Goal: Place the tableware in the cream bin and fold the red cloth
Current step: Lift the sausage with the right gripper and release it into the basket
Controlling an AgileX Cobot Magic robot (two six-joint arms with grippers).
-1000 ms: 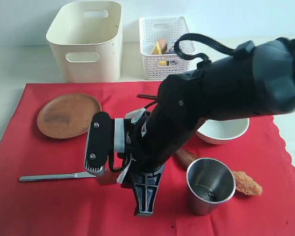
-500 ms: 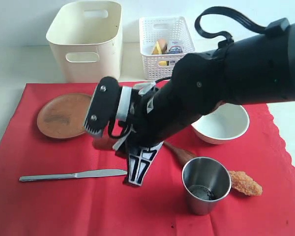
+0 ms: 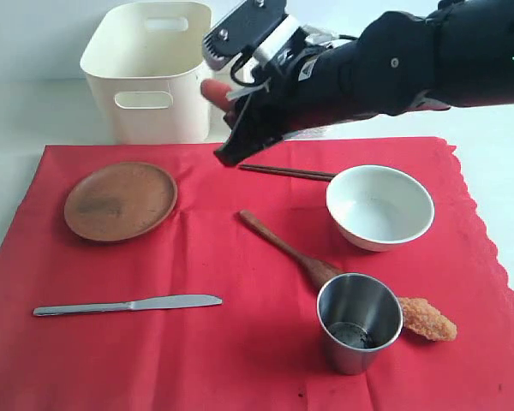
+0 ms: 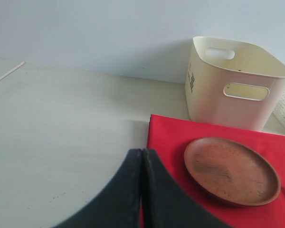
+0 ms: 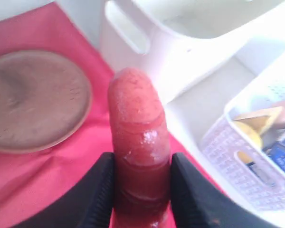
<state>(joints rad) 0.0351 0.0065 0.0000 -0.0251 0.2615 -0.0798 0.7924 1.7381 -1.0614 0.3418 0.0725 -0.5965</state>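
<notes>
Exterior view: my right gripper (image 3: 230,101) pinches a sausage (image 3: 212,91) aloft at the far side, just right of the cream bin (image 3: 154,81). The plate (image 3: 120,201), bowl (image 3: 379,205) and cup (image 3: 360,321) lie unbinned on the red cloth (image 3: 197,342).

Left wrist view: my left gripper (image 4: 141,185) is closed and empty, parked clear.

Right wrist view: the sausage hangs near the lattice basket (image 5: 247,166), where I judge food belongs.

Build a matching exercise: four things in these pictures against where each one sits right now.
Things:
1 sausage
2 steel cup
3 table knife
4 brown plate

Places:
A standing upright on the red cloth
B lying flat at lower left of the exterior view
C clamped in the right gripper
D on the cloth before the cream bin

Pairs: 1-C, 2-A, 3-B, 4-D
</notes>
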